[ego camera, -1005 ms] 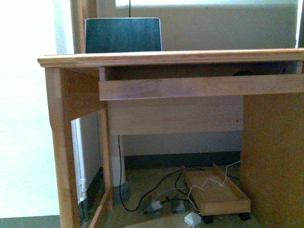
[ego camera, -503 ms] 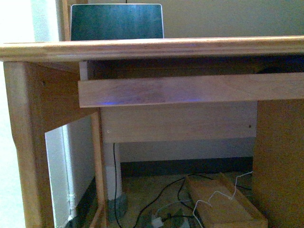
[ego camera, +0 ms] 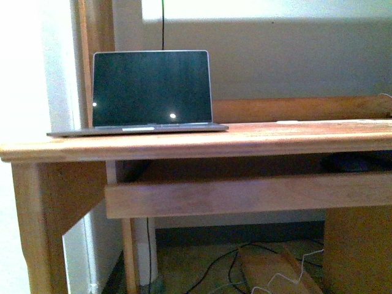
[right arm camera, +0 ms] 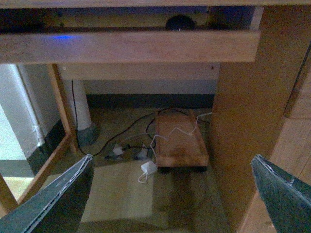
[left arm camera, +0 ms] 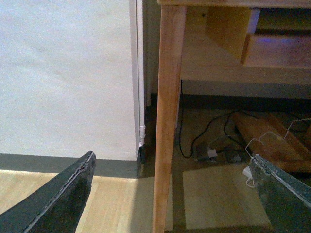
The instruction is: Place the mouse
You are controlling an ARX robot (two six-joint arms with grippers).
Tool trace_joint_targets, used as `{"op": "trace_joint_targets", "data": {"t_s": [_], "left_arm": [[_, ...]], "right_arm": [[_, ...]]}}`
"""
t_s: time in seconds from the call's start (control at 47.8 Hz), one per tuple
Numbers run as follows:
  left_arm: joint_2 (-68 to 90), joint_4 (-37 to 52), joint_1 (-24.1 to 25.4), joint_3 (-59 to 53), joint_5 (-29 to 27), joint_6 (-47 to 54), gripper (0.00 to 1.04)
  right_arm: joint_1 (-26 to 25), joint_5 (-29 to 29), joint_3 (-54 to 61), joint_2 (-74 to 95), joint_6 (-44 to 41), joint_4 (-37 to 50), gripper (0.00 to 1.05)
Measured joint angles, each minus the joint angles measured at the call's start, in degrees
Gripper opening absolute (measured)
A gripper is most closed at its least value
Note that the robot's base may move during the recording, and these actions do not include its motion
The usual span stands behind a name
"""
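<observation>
The mouse (right arm camera: 180,22) is a small dark domed shape on the pull-out tray (right arm camera: 131,46) under the desk top, behind the tray's front rail. In the front view it shows as a dark shape (ego camera: 354,162) in the shadow at the right end of the tray (ego camera: 245,195). My right gripper (right arm camera: 172,194) is open and empty, low in front of the desk, well below the mouse. My left gripper (left arm camera: 172,194) is open and empty, near the floor by the desk's left front leg (left arm camera: 167,121). Neither arm shows in the front view.
An open laptop (ego camera: 150,92) with a dark screen stands on the wooden desk top (ego camera: 257,138) at the left. Under the desk lie cables, a white adapter (right arm camera: 148,169) and a low wooden wheeled stand (right arm camera: 180,141). The desk's right side panel (right arm camera: 248,121) is close by.
The front view has risen: the desk top and the whole laptop now show, and the floor under the desk has mostly dropped out of view.
</observation>
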State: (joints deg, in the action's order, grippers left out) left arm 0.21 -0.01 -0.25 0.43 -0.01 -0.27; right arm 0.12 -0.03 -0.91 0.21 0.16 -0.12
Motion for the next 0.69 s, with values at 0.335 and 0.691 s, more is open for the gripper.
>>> {"op": "trace_joint_targets", "data": {"t_s": [0.335, 0.691], "left_arm": [[10.75, -10.58, 2.23, 5.92, 9.16, -8.63, 0.97], [67.12, 43.04, -9.44, 8.79, -6.49, 28.33, 0.97]], "right_arm": [[0.00, -0.04, 0.00, 0.00, 0.00, 0.02, 0.97], [-0.02, 0.07, 0.00, 0.00, 0.00, 0.02, 0.97]]}}
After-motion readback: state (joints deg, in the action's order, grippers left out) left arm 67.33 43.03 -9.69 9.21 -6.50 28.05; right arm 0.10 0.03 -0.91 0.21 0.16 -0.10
